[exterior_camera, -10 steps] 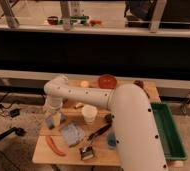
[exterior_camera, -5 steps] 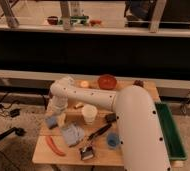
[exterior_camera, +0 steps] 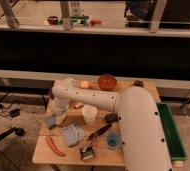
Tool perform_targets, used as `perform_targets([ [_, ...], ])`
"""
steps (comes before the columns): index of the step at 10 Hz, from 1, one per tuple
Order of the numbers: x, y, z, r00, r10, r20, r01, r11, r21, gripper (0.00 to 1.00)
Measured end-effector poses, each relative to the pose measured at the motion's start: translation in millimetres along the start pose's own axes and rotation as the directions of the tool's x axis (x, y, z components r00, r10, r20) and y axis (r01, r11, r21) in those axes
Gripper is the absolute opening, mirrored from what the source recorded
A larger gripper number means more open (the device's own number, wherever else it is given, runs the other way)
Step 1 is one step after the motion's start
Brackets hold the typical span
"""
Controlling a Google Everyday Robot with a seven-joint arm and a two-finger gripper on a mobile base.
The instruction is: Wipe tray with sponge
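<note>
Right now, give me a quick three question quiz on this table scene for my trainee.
1. True or false: in the camera view the tray lies left of the sponge.
2. The tool is down at the left edge of the table, right by: A the white cup, B the sponge, C the tray.
3. What colour is the bowl at the table's far edge?
Key: 1 false; 2 B; 3 red.
</note>
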Motion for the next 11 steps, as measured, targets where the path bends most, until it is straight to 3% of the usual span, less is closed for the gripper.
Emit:
perform_targets([
  [2,-4,-1,-17,1.000,-0.005,0.005,0.004,1.000,0.030,0.00],
  [4,-10,-1,-49,1.000,0.002,0.014,-0.003,0.997,0.076,0.00],
  [6,-12,9,-102,1.000,0.022,0.011,-0.024,0.989,0.143,0.00],
  [9,16,56,-172,0.994,0.112,-0.010,-0.106,0.967,0.230,0.00],
  [11,41,87,-193,0.983,0.182,-0.017,-0.171,0.949,0.264,0.00],
])
